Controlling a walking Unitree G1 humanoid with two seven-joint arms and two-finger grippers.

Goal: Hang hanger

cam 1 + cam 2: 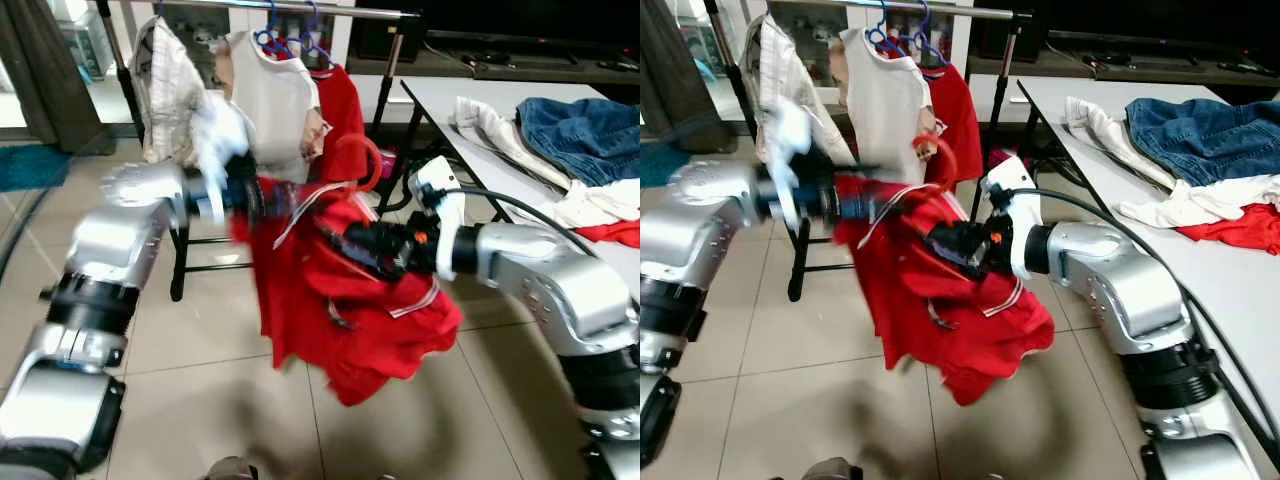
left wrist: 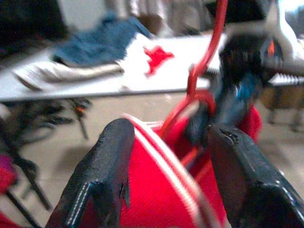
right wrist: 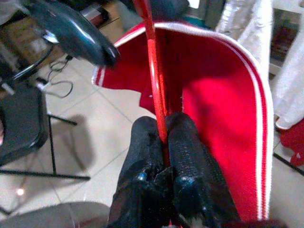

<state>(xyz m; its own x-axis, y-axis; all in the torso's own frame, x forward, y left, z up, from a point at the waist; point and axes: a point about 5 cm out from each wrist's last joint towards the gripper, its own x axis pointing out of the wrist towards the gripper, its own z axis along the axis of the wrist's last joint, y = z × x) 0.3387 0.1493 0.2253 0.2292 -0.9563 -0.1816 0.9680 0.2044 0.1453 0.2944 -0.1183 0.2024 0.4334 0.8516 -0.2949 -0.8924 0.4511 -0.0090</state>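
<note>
- The red hanger [image 3: 154, 71] is in the middle of the scene, between the two arms, with a red shirt [image 1: 370, 310] on it that hangs down over the tiled floor [image 1: 220, 370].
- The right gripper [image 3: 165, 135] has its two black fingers pressed together on the thin bar of the red hanger; almost no gap is between them.
- In the head views the right gripper [image 1: 345, 240] comes in from 3 o'clock and sits at the upper part of the red shirt, just under the curved red hook [image 1: 368, 160].
- The left gripper [image 2: 171, 156] has its fingers apart, and the white-edged collar of the red shirt passes between them. Whether the pads really press the cloth, I cannot tell.
- The left arm is blurred and reaches in from 9 o'clock.
- At 12 o'clock stands a clothes rack [image 1: 340, 12] with a white shirt [image 1: 270, 100], a plain off-white garment and another red garment on blue hangers [image 1: 290, 40].
- At 2 o'clock is a white table [image 1: 450, 100] with blue jeans [image 1: 580, 135], light clothes and a red piece lying on it.
- No brand, label or writing can be read anywhere.
</note>
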